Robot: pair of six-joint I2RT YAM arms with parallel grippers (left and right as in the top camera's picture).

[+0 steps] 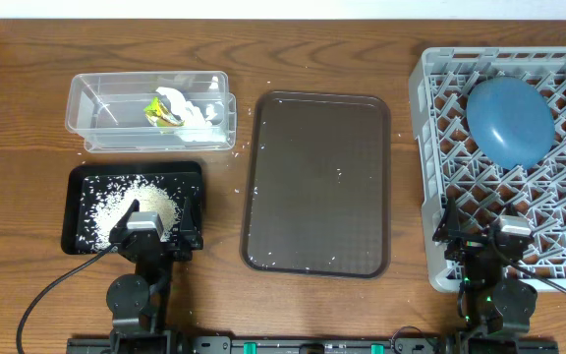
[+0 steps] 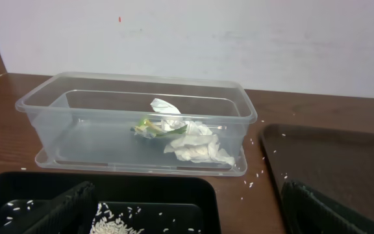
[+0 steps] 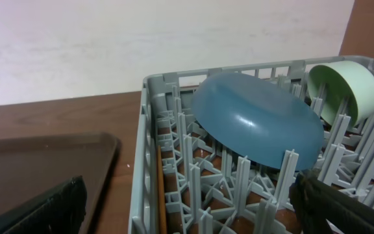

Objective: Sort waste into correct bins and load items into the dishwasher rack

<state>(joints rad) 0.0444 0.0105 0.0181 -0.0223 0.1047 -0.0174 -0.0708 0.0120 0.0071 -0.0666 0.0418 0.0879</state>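
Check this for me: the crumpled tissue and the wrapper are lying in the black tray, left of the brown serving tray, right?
Not the black tray: the crumpled tissue and the wrapper are lying in the clear tub, left of the brown serving tray. The left wrist view shows it plainly.

A blue oval bowl (image 1: 509, 120) and mint-green bowl (image 3: 344, 90) sit against the grey lattice plastic crate (image 1: 430, 118); white rice scraps (image 1: 145, 202) speckle the shallow black rectangular tray (image 1: 187, 185).
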